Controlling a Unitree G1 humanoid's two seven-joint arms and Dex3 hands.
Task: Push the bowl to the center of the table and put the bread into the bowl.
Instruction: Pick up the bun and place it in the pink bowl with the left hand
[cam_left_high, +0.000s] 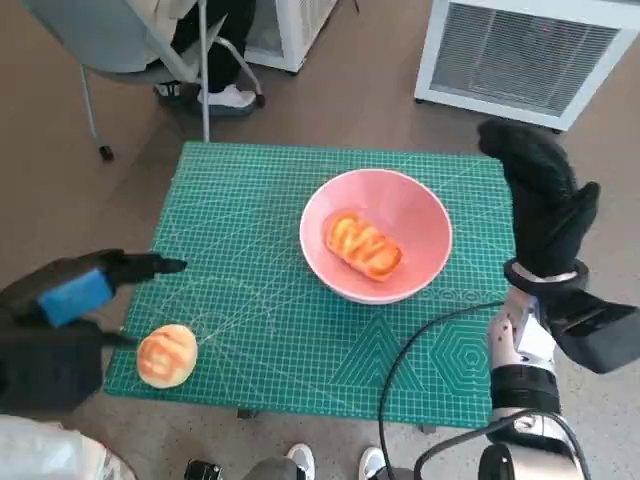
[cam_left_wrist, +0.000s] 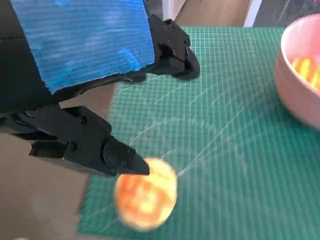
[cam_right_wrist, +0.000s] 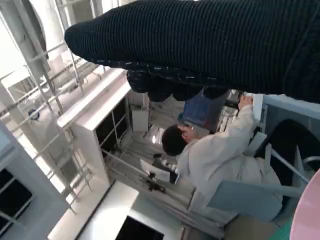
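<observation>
A pink bowl sits near the middle of the green cutting mat, a little to the right, with an oblong glazed bread inside it. A round bun lies at the mat's near left corner. My left hand hovers over the mat's left edge just behind the bun, fingers apart, holding nothing. The left wrist view shows the bun under a black fingertip and the bowl's rim. My right hand is raised beside the bowl's right, fingers extended, touching nothing.
A chair with a seated person stands beyond the table's far left corner; a white grille unit stands at the far right. A black cable crosses the mat's near right part. Feet show at the near edge.
</observation>
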